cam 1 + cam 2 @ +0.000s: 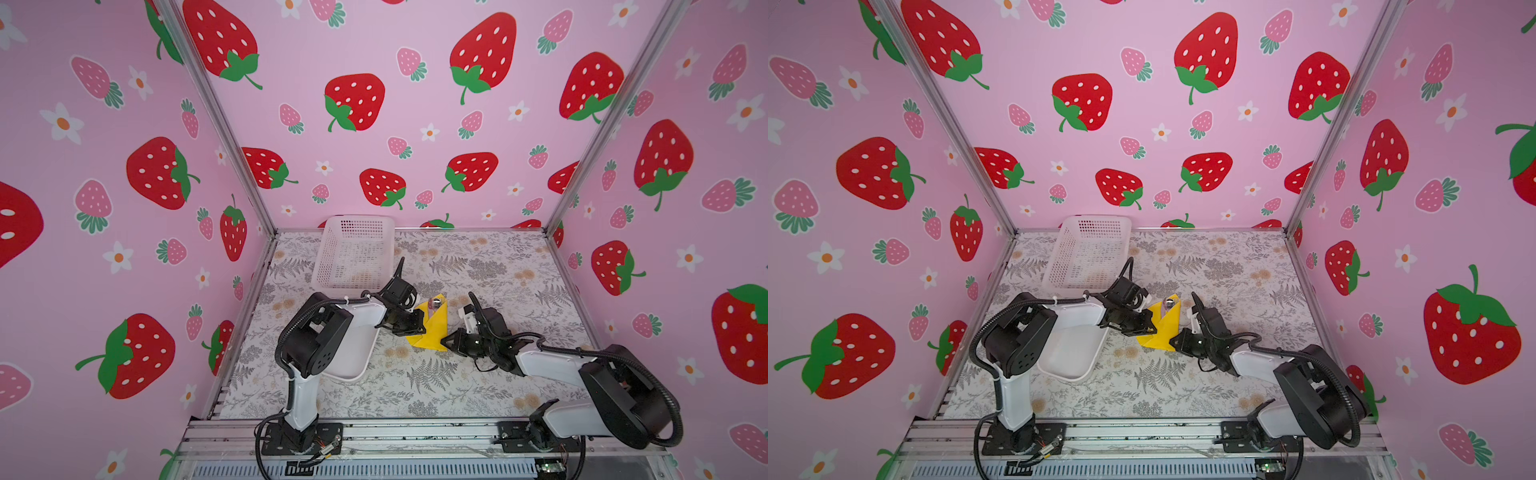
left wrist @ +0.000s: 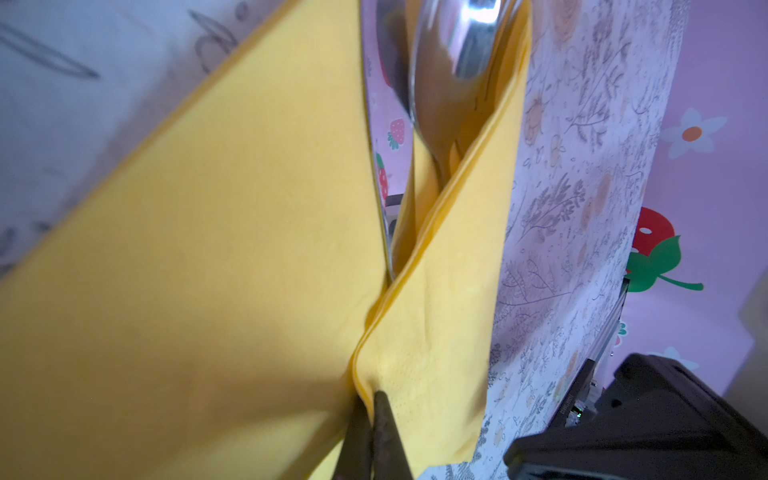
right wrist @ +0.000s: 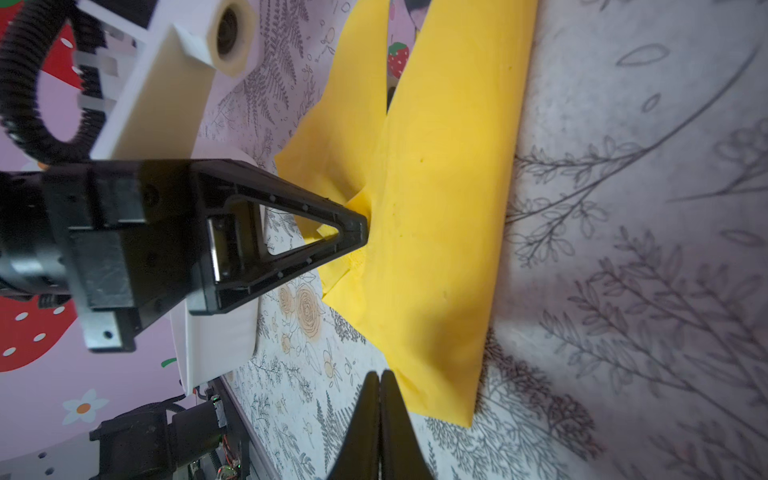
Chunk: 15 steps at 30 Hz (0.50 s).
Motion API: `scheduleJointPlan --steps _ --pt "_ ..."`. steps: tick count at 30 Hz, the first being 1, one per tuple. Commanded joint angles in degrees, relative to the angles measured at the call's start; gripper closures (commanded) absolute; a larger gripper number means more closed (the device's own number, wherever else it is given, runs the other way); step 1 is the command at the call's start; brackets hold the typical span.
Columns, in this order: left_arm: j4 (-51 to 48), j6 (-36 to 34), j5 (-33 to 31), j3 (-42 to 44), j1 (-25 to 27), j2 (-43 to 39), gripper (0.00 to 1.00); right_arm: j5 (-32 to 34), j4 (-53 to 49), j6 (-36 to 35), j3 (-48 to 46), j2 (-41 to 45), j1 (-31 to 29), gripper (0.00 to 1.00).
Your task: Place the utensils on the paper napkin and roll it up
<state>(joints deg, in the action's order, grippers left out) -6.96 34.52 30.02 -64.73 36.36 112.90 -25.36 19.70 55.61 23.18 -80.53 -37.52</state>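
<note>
The yellow paper napkin (image 1: 432, 334) (image 1: 1162, 330) lies folded into a narrow wrap at the table's middle. Two flaps cross over the utensils (image 2: 457, 62). A shiny spoon bowl (image 1: 435, 302) (image 1: 1169, 301) pokes out of the wrap's far end, and a blade (image 2: 380, 166) shows beside it. The rest of the utensils is hidden in the paper. My left gripper (image 2: 376, 399) (image 1: 422, 328) is shut, pinching the folded edge of the napkin (image 2: 249, 208) on its left side. At the napkin's (image 3: 449, 208) near right corner my right gripper (image 3: 380, 376) (image 1: 444, 340) is shut on nothing, beside the paper.
A white mesh basket (image 1: 353, 253) (image 1: 1088, 253) stands at the back left. A white plastic tray (image 1: 353, 357) (image 1: 1071, 357) lies under my left arm. Pink strawberry walls close in the floral table (image 1: 498, 270) on three sides.
</note>
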Motion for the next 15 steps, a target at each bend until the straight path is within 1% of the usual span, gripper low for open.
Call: scheduleJointPlan --steps 1,8,15 --pt "-2.6 0.1 -2.2 0.7 -0.3 1.3 1.00 -0.5 0.3 -0.2 -1.3 -2.1 -0.4 0.93" --pt "-2.5 0.3 -2.2 0.8 -0.3 1.4 1.00 1.5 -0.4 -0.5 -1.6 -4.1 -0.3 0.93" --pt "-2.5 0.1 -2.3 1.1 -0.3 1.4 1.00 0.7 -0.6 -0.4 -0.5 0.6 -0.4 0.89"
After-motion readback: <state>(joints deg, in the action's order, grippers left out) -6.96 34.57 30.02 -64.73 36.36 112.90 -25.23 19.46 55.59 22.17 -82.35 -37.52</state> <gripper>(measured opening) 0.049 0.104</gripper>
